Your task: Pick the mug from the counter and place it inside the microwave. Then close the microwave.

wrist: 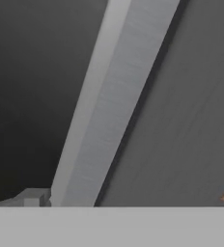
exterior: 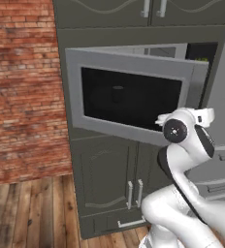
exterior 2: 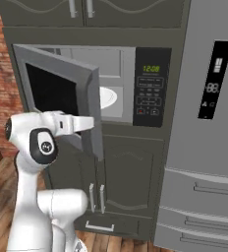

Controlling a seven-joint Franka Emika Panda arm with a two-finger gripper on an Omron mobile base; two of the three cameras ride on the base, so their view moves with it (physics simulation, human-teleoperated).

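The gripper (exterior 2: 89,123) is level and points at the free edge of the open door (exterior: 129,92), right up against the lower part of that edge. I cannot tell whether it touches. In the hand view one grey finger tip (wrist: 34,197) shows at the bottom left. Nothing lies beside it, so the jaws stand wide apart and hold nothing.

Just ahead of the hand, the door's pale grey frame (wrist: 109,111) runs as a slanted band across the hand view. The dark window (wrist: 32,87) is on one side of the band and a plain grey cabinet face (wrist: 191,120) on the other.

In the right base view the door swings out towards the arm, and the hand sits on its outer, window side. Past the door, above and beyond the hand, is the microwave (exterior 2: 117,61) cavity, with part of the white plate (exterior 2: 108,97) showing inside. In the left base view the mug shows only faintly through the door's dark window: the door hides much of the cavity, and I cannot tell whether it stands on the plate.

Beside the cavity, farther to the hand's right, is the black keypad (exterior 2: 150,93) with its green display. Below hand level are dark cabinet doors (exterior 2: 130,182) with bar handles.

Farther right stands a grey fridge (exterior 2: 204,123). Far to the hand's left are a brick wall (exterior: 22,87) and a wood floor (exterior: 32,208).
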